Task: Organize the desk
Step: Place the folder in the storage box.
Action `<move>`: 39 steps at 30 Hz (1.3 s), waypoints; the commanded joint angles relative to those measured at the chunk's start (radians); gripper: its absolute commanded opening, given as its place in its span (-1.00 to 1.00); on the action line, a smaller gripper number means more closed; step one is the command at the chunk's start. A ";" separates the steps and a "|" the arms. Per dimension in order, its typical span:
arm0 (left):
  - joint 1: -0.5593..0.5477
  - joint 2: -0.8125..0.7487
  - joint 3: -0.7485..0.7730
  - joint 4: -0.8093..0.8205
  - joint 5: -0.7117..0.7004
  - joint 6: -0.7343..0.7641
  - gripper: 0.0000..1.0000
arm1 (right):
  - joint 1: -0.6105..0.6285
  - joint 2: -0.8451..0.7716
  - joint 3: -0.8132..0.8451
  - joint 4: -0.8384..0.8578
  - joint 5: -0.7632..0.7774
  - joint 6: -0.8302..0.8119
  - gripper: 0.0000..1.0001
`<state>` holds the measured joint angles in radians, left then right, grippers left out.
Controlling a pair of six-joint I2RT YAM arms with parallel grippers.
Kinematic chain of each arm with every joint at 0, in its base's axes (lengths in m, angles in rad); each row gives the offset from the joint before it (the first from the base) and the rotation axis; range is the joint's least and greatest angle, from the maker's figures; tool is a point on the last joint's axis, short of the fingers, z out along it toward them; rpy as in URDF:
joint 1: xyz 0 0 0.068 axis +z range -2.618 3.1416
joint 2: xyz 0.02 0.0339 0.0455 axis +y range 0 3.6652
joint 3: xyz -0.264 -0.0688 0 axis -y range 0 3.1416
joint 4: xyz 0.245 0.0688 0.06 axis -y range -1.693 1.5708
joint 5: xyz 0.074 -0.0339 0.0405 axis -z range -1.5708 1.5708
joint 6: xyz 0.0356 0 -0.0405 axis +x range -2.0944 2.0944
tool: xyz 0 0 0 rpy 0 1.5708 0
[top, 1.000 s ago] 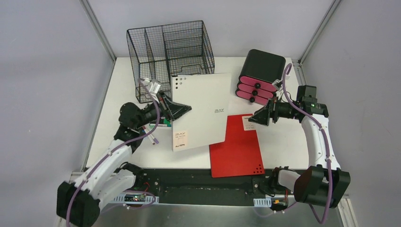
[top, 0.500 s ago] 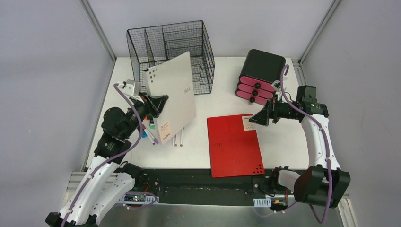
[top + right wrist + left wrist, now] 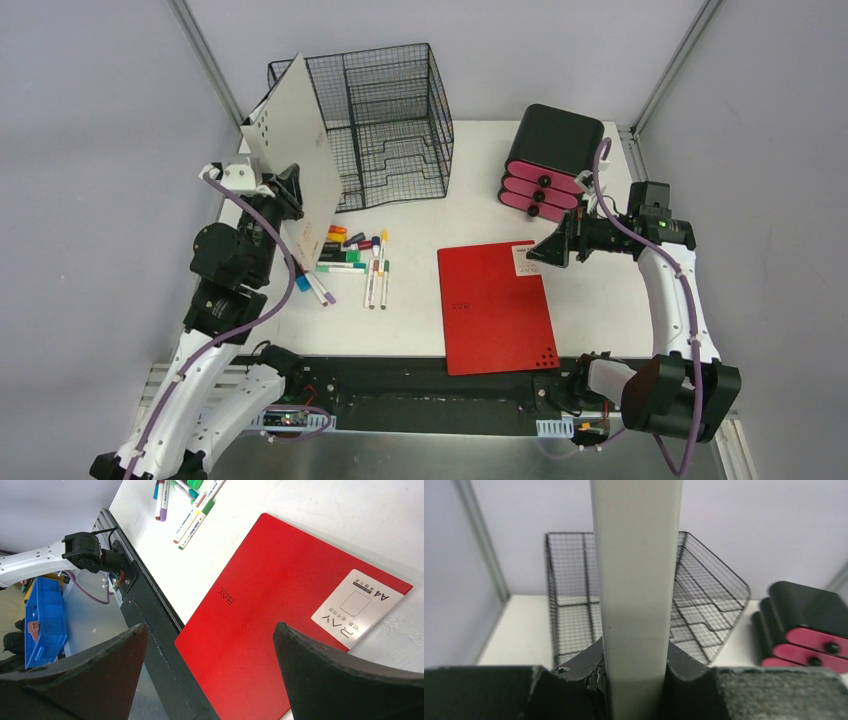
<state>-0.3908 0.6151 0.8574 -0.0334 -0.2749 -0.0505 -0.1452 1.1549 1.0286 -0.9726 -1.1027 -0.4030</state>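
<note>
Left pincer (image 3: 290, 190) clenched on white folder (image 3: 295, 140), upright beside wire-mesh organizer (image 3: 390, 110); right pincer (image 3: 545, 250) released, over red folder (image 3: 495, 310) on tabletop (image 3: 600, 290).

The desk (image 3: 600, 300) is carrying a mesh organizer (image 3: 385, 120) at its far left and a drawer box (image 3: 550, 160) at its far right. A red folder (image 3: 497, 305) is lying near the front, overhanging the black strip (image 3: 400, 375), with loose pens (image 3: 350, 262) lying scattered to its left.

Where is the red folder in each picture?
Top view: red folder lies flat on the white desk, front middle.
Left wrist: not in it.
Right wrist: red folder fills the middle, below the markers.
Shared landmark: the white desk shows in all three.
</note>
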 commanded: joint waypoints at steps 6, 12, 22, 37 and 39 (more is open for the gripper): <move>0.023 0.177 0.107 0.301 -0.174 0.318 -1.00 | 0.001 -0.048 0.042 -0.004 -0.010 -0.019 0.98; 0.154 0.357 0.132 0.466 -0.056 0.294 -1.00 | 0.002 -0.051 0.039 -0.003 -0.016 -0.019 0.98; 0.376 0.622 0.162 0.669 0.237 0.137 -1.00 | 0.001 -0.054 0.036 -0.004 0.002 -0.023 0.98; 0.442 0.993 0.176 1.070 0.318 0.126 -1.00 | -0.011 -0.046 0.032 0.002 0.018 -0.026 0.98; 0.443 1.022 0.182 1.091 0.306 0.122 -1.00 | -0.013 -0.043 0.031 0.003 0.019 -0.026 0.98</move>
<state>0.0402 1.6138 0.9741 0.8272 0.0055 0.0891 -0.1482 1.1263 1.0286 -0.9817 -1.0836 -0.4107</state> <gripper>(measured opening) 0.247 0.990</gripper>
